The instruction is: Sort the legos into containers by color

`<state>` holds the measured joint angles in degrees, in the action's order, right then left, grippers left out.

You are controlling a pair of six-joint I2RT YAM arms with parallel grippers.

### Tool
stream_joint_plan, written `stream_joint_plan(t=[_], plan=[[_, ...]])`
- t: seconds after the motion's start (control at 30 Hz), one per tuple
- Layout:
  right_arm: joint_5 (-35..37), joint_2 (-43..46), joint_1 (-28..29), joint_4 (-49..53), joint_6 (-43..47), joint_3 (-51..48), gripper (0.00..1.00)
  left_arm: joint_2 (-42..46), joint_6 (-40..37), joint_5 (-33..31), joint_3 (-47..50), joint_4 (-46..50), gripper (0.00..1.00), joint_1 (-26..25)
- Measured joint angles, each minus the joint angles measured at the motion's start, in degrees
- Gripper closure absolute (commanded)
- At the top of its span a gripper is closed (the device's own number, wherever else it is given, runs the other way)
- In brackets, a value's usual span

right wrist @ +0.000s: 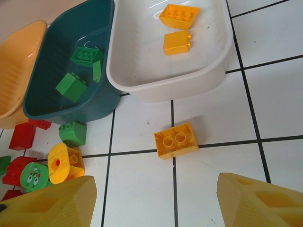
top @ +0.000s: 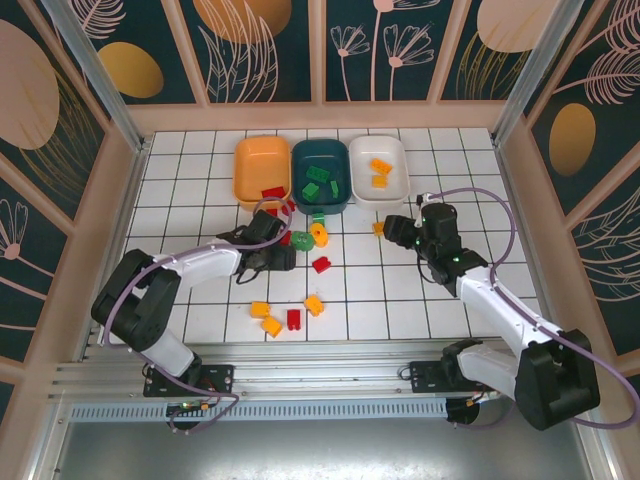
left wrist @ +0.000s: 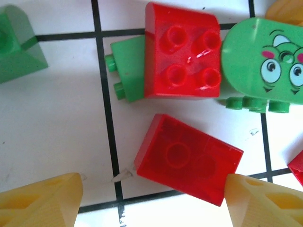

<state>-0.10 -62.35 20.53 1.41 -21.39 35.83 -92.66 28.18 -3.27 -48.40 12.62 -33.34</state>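
Observation:
Three containers stand in a row at the back: orange (top: 262, 165), dark teal (top: 320, 200) and white (top: 400, 150). The teal one (right wrist: 47, 90) holds green legos (right wrist: 72, 86). Two yellow legos (right wrist: 178, 16) lie in the white one (right wrist: 142, 87). My left gripper (left wrist: 151, 203) is open over a smooth-faced red lego (left wrist: 189, 158) that lies flat on the tile, its corner by the right fingertip (left wrist: 262, 198). A studded red lego (left wrist: 182, 56) and green pieces lie beyond. My right gripper (right wrist: 154, 203) is open, short of a yellow lego (right wrist: 176, 140) lying underside-up on the tile.
Loose legos lie in the middle of the table: a red one (top: 321, 264), a yellow one (top: 319, 234) and a green face piece (top: 300, 239). Nearer me are yellow (top: 260, 309) and red (top: 293, 319) ones. Low walls ring the tiled table (top: 200, 200).

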Motion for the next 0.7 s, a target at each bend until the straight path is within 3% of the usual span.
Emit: stream_joint_plan(t=[0.27,0.5,0.7], plan=[[0.0,0.5,0.2,0.0,0.0,0.0,0.30,-4.4,-4.8,0.4,-4.1,-1.9,0.24,0.0],[0.0,2.2,0.2,0.0,0.0,0.0,0.30,-7.6,-4.6,1.3,-5.5,-1.9,0.28,0.0],[0.0,2.2,0.2,0.0,0.0,0.0,0.30,-7.3,-2.6,1.2,-4.6,-2.1,0.42,0.0]])
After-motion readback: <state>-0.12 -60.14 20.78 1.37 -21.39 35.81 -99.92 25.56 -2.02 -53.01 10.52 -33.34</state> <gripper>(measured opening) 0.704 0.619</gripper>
